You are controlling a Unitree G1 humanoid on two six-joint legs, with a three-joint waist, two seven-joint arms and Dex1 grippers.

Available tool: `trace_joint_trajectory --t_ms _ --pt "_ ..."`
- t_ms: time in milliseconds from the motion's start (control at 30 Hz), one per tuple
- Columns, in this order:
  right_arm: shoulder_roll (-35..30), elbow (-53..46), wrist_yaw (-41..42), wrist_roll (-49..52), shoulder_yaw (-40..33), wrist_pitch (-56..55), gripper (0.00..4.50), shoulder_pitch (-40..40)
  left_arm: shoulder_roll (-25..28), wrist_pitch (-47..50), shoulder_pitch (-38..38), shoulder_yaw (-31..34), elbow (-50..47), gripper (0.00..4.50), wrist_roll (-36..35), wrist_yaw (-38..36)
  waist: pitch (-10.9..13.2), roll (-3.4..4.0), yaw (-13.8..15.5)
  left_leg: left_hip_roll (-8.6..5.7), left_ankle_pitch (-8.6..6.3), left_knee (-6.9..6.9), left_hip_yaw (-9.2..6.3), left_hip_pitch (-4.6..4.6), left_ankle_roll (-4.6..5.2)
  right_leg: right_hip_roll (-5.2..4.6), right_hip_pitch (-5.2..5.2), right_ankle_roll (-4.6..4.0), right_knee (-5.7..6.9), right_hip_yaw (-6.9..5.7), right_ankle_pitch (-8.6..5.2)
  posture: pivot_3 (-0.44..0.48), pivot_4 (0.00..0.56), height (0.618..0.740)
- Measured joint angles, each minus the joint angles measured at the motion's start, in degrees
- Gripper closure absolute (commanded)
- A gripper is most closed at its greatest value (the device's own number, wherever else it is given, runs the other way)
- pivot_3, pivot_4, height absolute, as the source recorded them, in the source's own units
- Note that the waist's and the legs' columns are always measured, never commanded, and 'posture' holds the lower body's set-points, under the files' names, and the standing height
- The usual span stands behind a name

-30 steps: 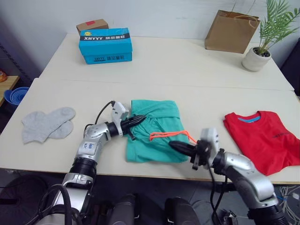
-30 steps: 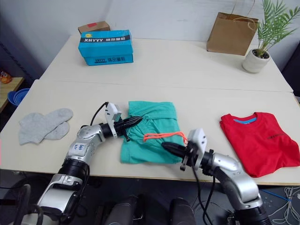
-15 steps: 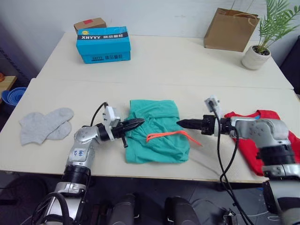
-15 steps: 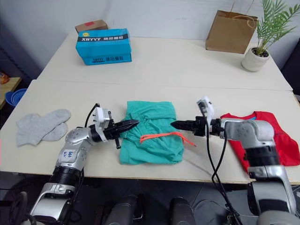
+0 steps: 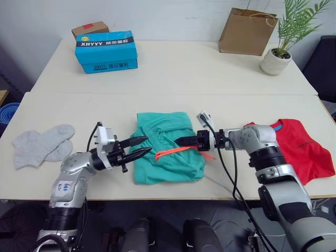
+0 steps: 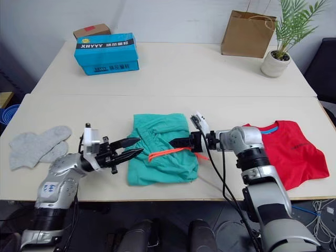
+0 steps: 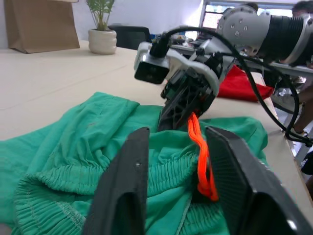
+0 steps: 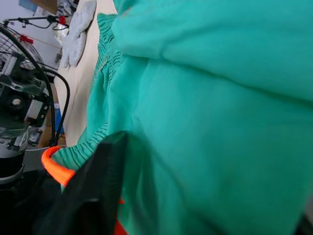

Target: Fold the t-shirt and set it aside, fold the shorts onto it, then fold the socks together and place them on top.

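Observation:
The teal-green shorts (image 5: 173,168) lie folded at the table's front centre, with the orange drawstring (image 5: 178,151) across them. My left gripper (image 5: 140,146) is open at their left edge, and the gathered waistband (image 7: 73,176) lies just ahead of its fingers with nothing gripped. My right gripper (image 5: 180,140) reaches in from the right, low over the shorts, with its tip at the drawstring. The red t-shirt (image 5: 302,149) lies folded on the right of the table. The grey socks (image 5: 37,146) lie overlapping at the far left.
A blue box (image 5: 106,51) and a small cardboard box (image 5: 89,29) stand at the back left. A brown paper bag (image 5: 248,31) and a potted plant (image 5: 275,60) stand at the back right. The table's front edge (image 5: 173,191) runs just below the shorts.
My left gripper has opened and drawn back from the waistband to the shorts' left edge. My right gripper has turned to reach in from the right over the shorts. The camera has shifted.

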Motion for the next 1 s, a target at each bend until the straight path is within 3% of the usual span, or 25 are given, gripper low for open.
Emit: trace_joint_trajectory --t_ms 133,167,333,467,600,833,1000 --pt "-2.82 -6.02 4.72 -0.07 0.18 0.95 4.49 2.64 1.95 3.03 3.94 2.56 -4.38 0.43 -2.55 1.06 0.01 0.01 0.57 -0.04 -0.05 0.02 -0.01 0.0 0.03 -0.07 0.01 0.0 -0.04 0.03 0.0 0.0 0.15 0.74" --pt "-3.84 -8.14 5.08 0.12 0.01 1.87 4.5 3.53 1.95 3.97 4.33 2.91 -5.3 0.09 -3.1 1.6 0.02 0.02 1.04 -0.04 -0.07 0.03 -0.01 -0.02 0.01 -0.08 -0.01 0.0 -0.24 0.03 0.0 0.0 0.15 0.74" --pt "-12.79 -21.13 7.93 5.33 -4.35 7.82 4.5 7.87 -0.5 5.91 3.77 2.36 -8.54 0.04 -5.08 4.06 0.13 0.22 2.46 -0.13 -0.25 0.07 -0.05 -0.15 -0.19 -0.16 -0.03 0.05 -0.46 0.06 0.03 0.0 0.15 0.74" --pt "-26.06 -32.91 13.31 11.79 -11.03 11.53 4.5 10.72 -4.38 5.73 1.86 -0.03 -8.41 0.04 -4.97 5.89 0.16 0.27 3.19 -0.11 -0.28 0.04 -0.05 -0.2 -0.14 -0.12 -0.01 0.06 -0.6 0.01 0.03 0.0 0.15 0.74" --pt "-39.27 -37.17 17.45 14.77 -18.11 12.56 4.5 15.92 -8.71 2.78 -2.49 -3.27 -3.09 0.04 -2.36 6.57 0.2 0.32 3.69 -0.11 -0.2 0.09 -0.01 -0.24 0.07 -0.11 0.05 0.06 -0.7 -0.03 0.03 0.0 0.15 0.74" --pt "-64.77 -31.9 32.15 7.28 -25.07 2.3 4.5 32.64 -11.49 -1.04 -7.65 -6.11 3.2 0.04 -0.04 4.97 0.22 0.38 4.16 -0.05 -0.19 0.14 0.21 -0.19 0.2 -0.08 0.04 0.07 -0.73 0.03 0.04 0.0 0.15 0.74" --pt "-71.83 -16.84 37.97 -2.41 -23.75 -12.6 4.5 37.26 -11.15 -1.07 -7.49 -6.21 4.69 0.04 0.41 3.92 0.34 0.61 4.03 -0.05 -0.18 0.2 0.25 -0.19 0.19 -0.12 0.04 0.07 -0.72 0.07 0.04 0.0 0.15 0.74"
